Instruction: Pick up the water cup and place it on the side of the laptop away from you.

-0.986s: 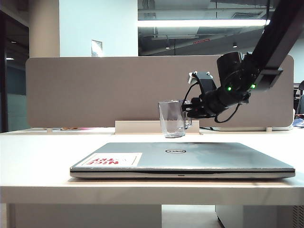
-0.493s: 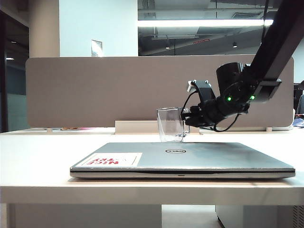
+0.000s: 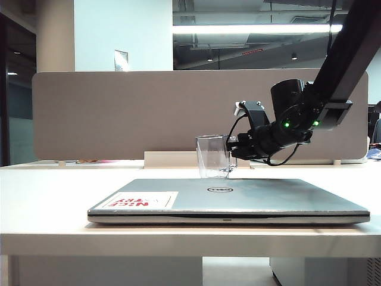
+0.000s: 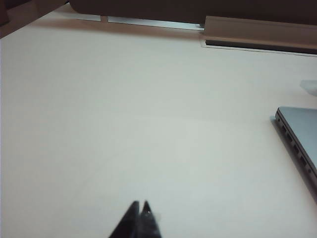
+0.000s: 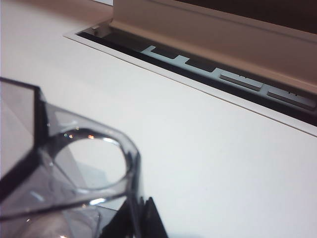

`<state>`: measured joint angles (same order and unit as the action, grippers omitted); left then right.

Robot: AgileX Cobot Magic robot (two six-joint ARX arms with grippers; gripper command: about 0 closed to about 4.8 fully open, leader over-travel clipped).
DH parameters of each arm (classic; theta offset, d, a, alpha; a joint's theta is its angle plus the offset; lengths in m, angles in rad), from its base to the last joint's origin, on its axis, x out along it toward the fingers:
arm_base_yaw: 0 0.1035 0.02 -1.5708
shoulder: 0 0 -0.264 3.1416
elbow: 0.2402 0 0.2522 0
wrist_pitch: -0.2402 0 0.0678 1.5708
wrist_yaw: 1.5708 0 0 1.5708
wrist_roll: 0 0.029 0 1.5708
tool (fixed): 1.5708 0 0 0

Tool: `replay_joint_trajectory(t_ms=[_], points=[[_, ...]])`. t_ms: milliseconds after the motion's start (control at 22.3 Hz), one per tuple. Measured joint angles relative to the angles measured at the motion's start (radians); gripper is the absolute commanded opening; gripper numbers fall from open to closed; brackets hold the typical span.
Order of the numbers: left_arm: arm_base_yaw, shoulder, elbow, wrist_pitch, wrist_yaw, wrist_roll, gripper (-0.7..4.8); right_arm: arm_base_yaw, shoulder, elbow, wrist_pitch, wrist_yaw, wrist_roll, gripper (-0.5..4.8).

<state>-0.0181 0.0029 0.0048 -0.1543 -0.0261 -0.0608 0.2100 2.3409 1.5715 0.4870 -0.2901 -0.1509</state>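
— What's on the desk from where you stand?

— A closed silver laptop lies flat at the near edge of the white table, lid up, round logo in the middle, a white sticker with red lettering at its left corner. Behind it runs a grey partition panel.

— And the arms?

— The right arm comes down steeply from the upper right corner, bends at the wrist, and reaches leftward nearly level, green lights glowing on its black housing. The right gripper sits at the handle side of the water cup, beyond the laptop's far edge.

— Is it holding the cup?

— Yes. The fingertips stand close together on the clear handle in the right wrist view, pinching it.

— Where exactly is the cup?

— Upright, behind the laptop on the side away from the viewer, a little left of the logo. Its base is level with the lid's back edge; whether it rests on the table is hidden.

— The other arm?

— Out of sight from the room camera. The left gripper hangs over bare table, its two dark tips pressed together on nothing, the laptop's corner off to one side.
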Motion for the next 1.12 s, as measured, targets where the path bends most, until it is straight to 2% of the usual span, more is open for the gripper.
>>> replay_joint_trajectory(t_ms=[134,224,583,717,1120], points=[[0.0,0.0,0.0,0.0,0.0,0.0,-0.05,0.0,0.0,0.0,0.0,0.0,0.0,0.34],[0.0,0.0,0.0,0.0,0.0,0.0,-0.06,0.0,0.0,0.0,0.0,0.0,0.0,0.67],[0.0,0.0,0.0,0.0,0.0,0.0,-0.06,0.0,0.002,0.0,-0.008,0.001,-0.001,0.69],[0.0,0.0,0.0,0.0,0.0,0.0,-0.06,-0.001,0.002,0.0,-0.015,0.001,-0.013,1.18],[0.0,0.0,0.0,0.0,0.0,0.0,-0.05,-0.01,-0.001,0.0,-0.055,0.001,-0.053,1.22]])
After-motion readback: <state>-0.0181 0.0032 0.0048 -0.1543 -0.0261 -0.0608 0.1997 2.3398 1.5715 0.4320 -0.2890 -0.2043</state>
